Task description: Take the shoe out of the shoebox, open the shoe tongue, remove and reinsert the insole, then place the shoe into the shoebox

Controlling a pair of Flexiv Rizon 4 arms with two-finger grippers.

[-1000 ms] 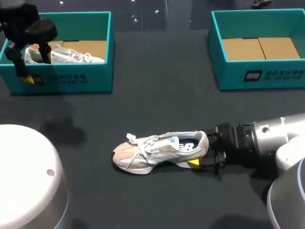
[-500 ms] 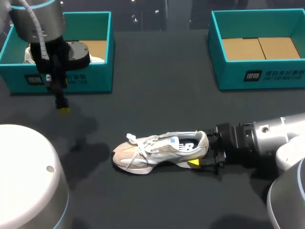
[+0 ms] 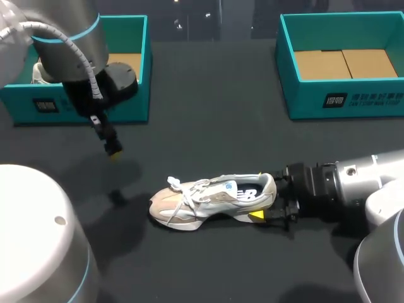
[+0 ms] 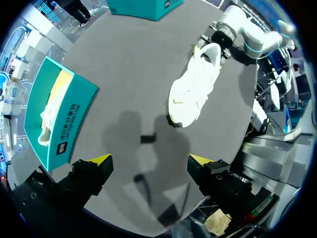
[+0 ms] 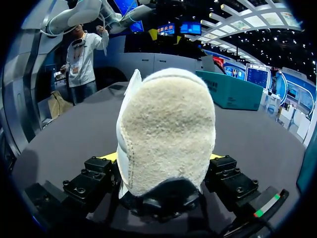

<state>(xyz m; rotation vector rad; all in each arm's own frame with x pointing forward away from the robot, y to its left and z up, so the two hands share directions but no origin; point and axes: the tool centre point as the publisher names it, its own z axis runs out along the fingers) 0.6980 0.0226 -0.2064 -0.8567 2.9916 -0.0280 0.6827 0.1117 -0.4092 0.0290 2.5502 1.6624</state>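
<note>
right pincer [image 3: 264,205] clamps shoe [image 3: 211,201] heel

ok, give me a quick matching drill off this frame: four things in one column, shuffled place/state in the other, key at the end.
Things
1. beige shoe
2. left shoebox
3. right shoebox
4. left jaws

Place or state
A. only bare cardboard floor showing
B. open, above the table
C. lying on the table, heel clamped in the right jaws
D. white shoe inside

Pairs: 1-C, 2-D, 3-A, 4-B
</note>
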